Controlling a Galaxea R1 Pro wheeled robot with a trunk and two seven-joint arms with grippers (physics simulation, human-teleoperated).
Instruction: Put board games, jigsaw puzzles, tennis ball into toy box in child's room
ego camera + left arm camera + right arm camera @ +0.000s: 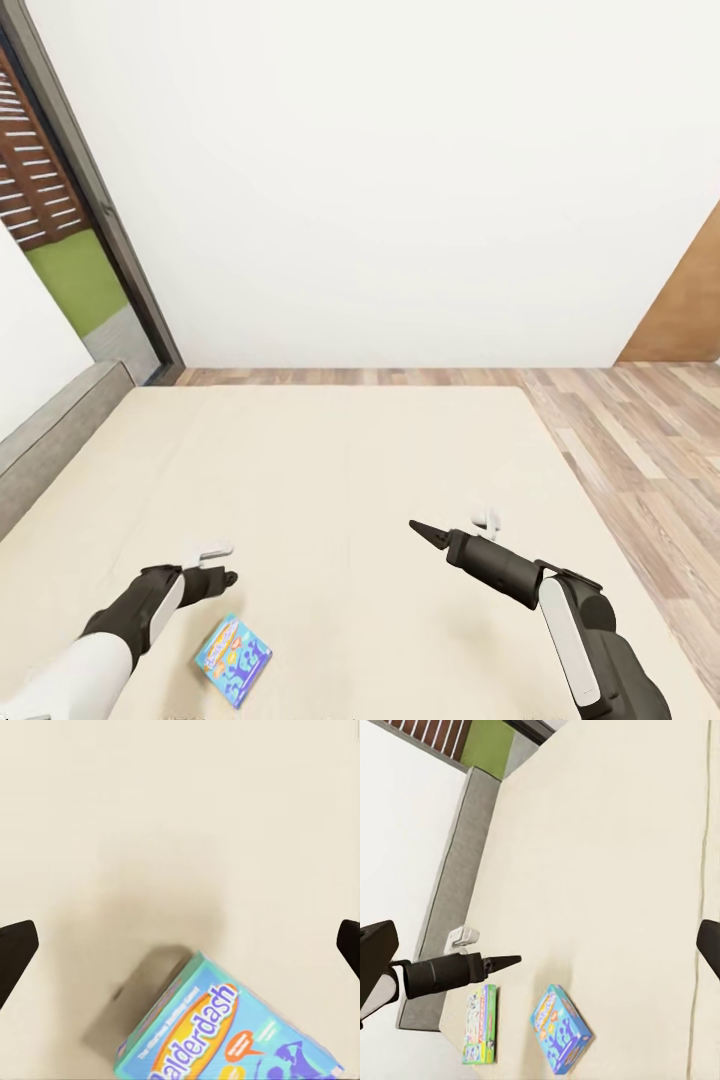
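While both hands hover with fingers spread, the light-blue board game [234, 660] lies just beside the left hand [222, 563] on the bed [330, 470]; the right hand [425, 532] is empty.

Both arms are clad in white shells over the forearms, with matte black wrists. Each is ended by tapered black fingers [425, 531]; a small white fitting, possibly a camera mount, is seen beside each wrist.
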